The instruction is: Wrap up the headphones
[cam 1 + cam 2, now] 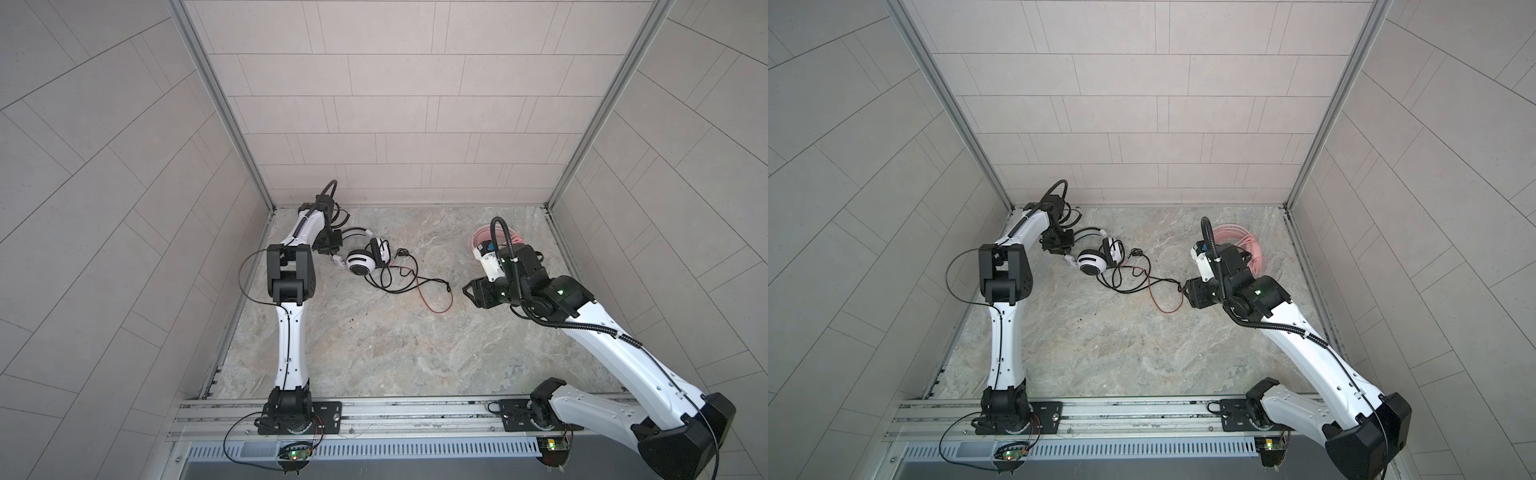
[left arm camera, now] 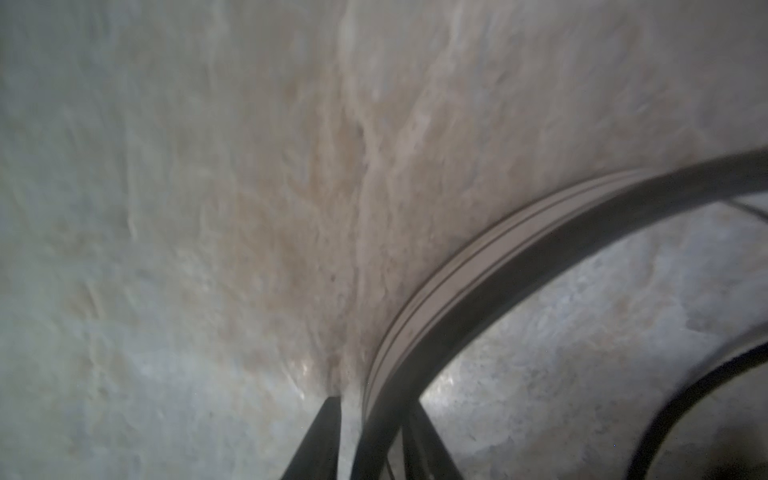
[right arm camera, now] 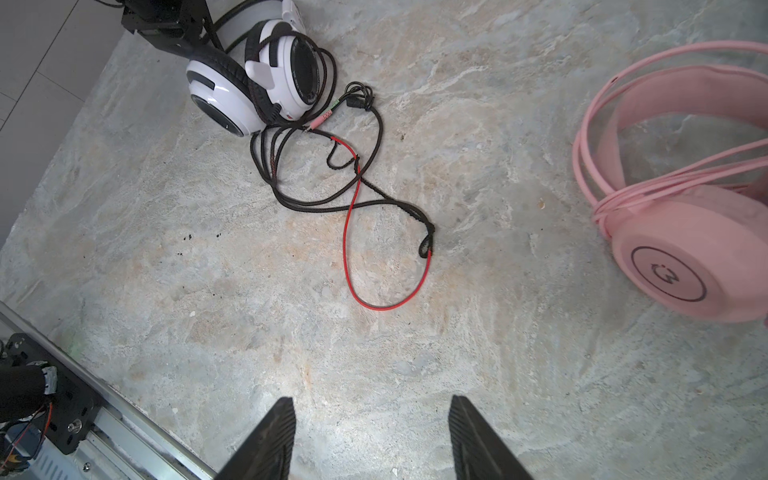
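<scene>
The white-and-black headphones (image 1: 360, 262) (image 1: 1091, 262) (image 3: 232, 91) lie at the back left. Their black cable (image 1: 399, 279) (image 3: 316, 205) and a red lead (image 3: 348, 257) trail loose across the table toward the middle. My left gripper (image 1: 332, 250) (image 2: 374, 405) points down over the headband (image 2: 478, 270), which runs between its narrowed fingers; a thin gap shows beside one finger. The pink headphones (image 1: 478, 240) (image 1: 1239, 236) (image 3: 681, 266) sit at the back right with pink cable wound on them. My right gripper (image 1: 467, 291) (image 1: 1183, 289) (image 3: 370, 401) is open and empty, above the table between the two headsets.
Tiled walls close in the table on three sides, with metal corner posts (image 1: 266, 195) at the back. A metal rail (image 1: 395, 411) carrying both arm bases runs along the front edge. Small dark specks (image 3: 187, 239) dot the stone-patterned top.
</scene>
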You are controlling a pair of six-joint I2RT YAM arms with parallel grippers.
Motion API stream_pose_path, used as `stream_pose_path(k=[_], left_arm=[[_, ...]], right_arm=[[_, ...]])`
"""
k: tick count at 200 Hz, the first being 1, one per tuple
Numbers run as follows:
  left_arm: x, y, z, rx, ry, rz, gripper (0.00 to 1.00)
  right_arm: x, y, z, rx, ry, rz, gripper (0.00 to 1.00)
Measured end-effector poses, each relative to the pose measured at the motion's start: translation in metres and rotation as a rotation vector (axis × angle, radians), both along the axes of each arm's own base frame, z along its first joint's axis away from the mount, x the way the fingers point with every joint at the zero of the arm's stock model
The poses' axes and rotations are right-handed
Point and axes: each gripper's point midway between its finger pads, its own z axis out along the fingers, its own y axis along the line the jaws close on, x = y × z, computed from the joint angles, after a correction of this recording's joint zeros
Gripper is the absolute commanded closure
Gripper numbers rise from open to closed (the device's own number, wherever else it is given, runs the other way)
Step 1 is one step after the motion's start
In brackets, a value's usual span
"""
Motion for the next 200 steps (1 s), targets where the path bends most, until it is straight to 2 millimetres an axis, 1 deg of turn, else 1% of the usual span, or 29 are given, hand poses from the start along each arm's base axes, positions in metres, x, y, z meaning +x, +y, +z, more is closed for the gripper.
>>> stream_pose_path(k=[15,31,37,49,62,75,87,93,98,104,113,124,136,158,170,179,187,200], left_arm=[[-0.027,-0.007,-0.002,-0.020,0.036,0.022,0.63],[-0.066,-0.018,-0.001,-0.052,0.080,0.052,0.63],[-0.079,-0.024,0.000,-0.060,0.092,0.054,0.63],[-0.103,-0.044,0.002,-0.086,0.103,0.044,0.61],[-0.128,-0.074,0.001,-0.120,0.106,0.014,0.53],[-0.155,-0.110,-0.001,-0.159,0.107,-0.032,0.46],[-0.178,-0.135,-0.002,-0.198,0.109,-0.066,0.39],[-0.187,-0.145,-0.001,-0.215,0.112,-0.081,0.34],[-0.195,-0.152,0.000,-0.229,0.116,-0.088,0.28],[-0.201,-0.154,0.002,-0.228,0.116,-0.092,0.22],[-0.202,-0.149,0.006,-0.199,0.106,-0.098,0.20],[-0.195,-0.136,0.014,-0.144,0.078,-0.094,0.19],[-0.178,-0.120,0.028,-0.076,0.031,-0.093,0.19],[-0.148,-0.105,0.058,0.000,-0.061,-0.106,0.19],[-0.138,-0.105,0.070,0.009,-0.097,-0.119,0.19],[-0.137,-0.108,0.073,0.013,-0.106,-0.133,0.19],[-0.139,-0.111,0.073,0.018,-0.103,-0.147,0.19],[-0.150,-0.120,0.065,0.023,-0.080,-0.179,0.19]], right_arm=[[0.004,0.010,-0.011,0.005,0.028,0.011,0.40],[0.008,0.022,-0.024,0.004,0.061,0.028,0.40],[0.009,0.026,-0.029,0.002,0.072,0.035,0.40],[0.011,0.032,-0.037,-0.007,0.094,0.044,0.40],[0.012,0.037,-0.048,-0.018,0.120,0.052,0.40],[0.014,0.040,-0.057,-0.033,0.146,0.054,0.40],[0.016,0.041,-0.064,-0.045,0.164,0.053,0.40],[0.016,0.041,-0.067,-0.049,0.172,0.053,0.40],[0.016,0.041,-0.068,-0.053,0.176,0.053,0.40],[0.017,0.041,-0.069,-0.054,0.179,0.053,0.40],[0.018,0.042,-0.069,-0.054,0.179,0.053,0.40],[0.020,0.043,-0.067,-0.052,0.174,0.053,0.40],[0.021,0.044,-0.065,-0.049,0.169,0.054,0.40],[0.021,0.044,-0.065,-0.049,0.167,0.056,0.40],[0.022,0.044,-0.066,-0.052,0.168,0.056,0.40],[0.022,0.044,-0.068,-0.057,0.172,0.055,0.40],[0.022,0.043,-0.069,-0.061,0.173,0.054,0.40],[0.023,0.042,-0.071,-0.069,0.173,0.053,0.40]])
